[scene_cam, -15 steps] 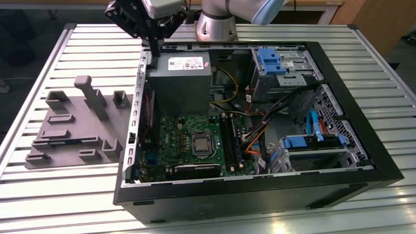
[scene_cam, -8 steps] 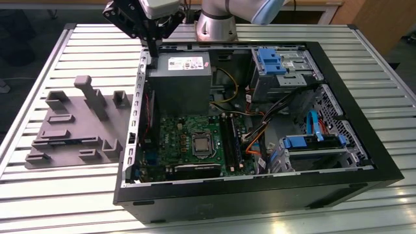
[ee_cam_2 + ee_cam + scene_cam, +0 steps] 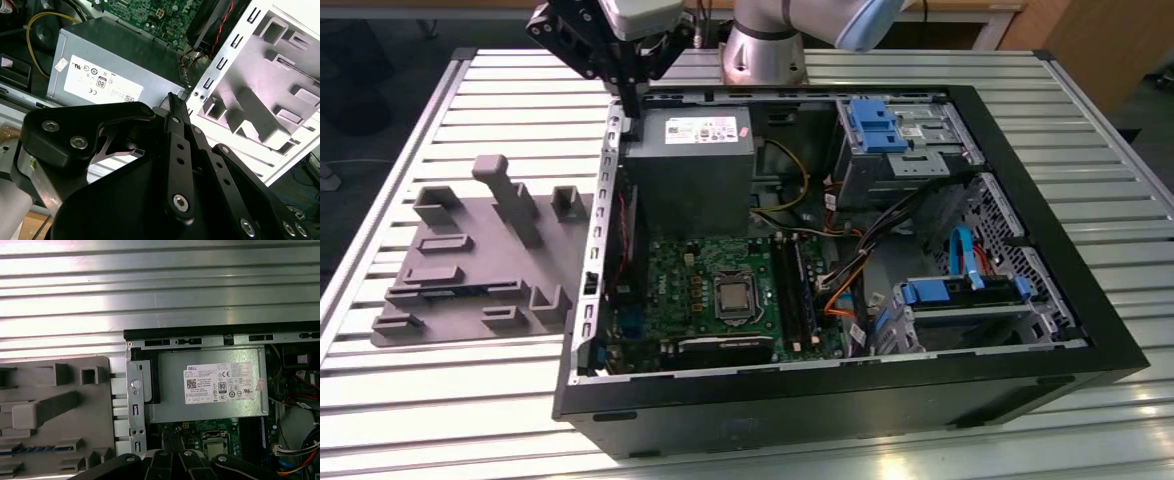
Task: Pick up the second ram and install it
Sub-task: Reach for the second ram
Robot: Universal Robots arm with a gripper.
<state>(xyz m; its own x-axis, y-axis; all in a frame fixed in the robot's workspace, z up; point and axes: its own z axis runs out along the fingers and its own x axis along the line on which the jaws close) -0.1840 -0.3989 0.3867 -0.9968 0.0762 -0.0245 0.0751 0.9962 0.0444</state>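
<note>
Three cameras on one open computer case: one off my arm, two on my wrist.
The exterior view looks steeply down across the slatted table toward my base and takes in the whole case. The first wrist view faces straight down from higher up. The second wrist view sits close behind my gripper and looks obliquely past it. All three share the power supply and the grey moulded holder.

Ribbed metal table gleams under bright light, wooden furniture sits behind, dark floor off the exterior view's left.
</note>
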